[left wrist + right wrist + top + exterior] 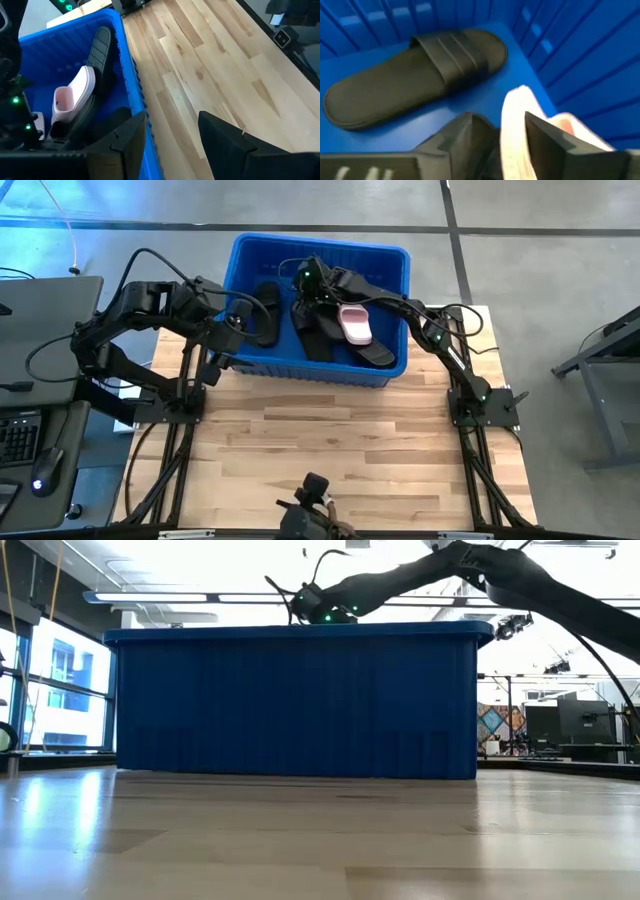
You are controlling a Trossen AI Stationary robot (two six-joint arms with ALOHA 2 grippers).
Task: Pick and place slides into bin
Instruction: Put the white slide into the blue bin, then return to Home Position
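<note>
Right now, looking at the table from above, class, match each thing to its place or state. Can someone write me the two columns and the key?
Things:
1. bin
2. pink sandal
3. left end effector
4. right end effector

Places or states:
A. reaching down inside the bin
B. bright blue, at the far edge of the table
C. open and empty, by the bin's left wall
D. lying among black sandals

Pairs: 1-B, 2-D, 3-C, 4-A
</note>
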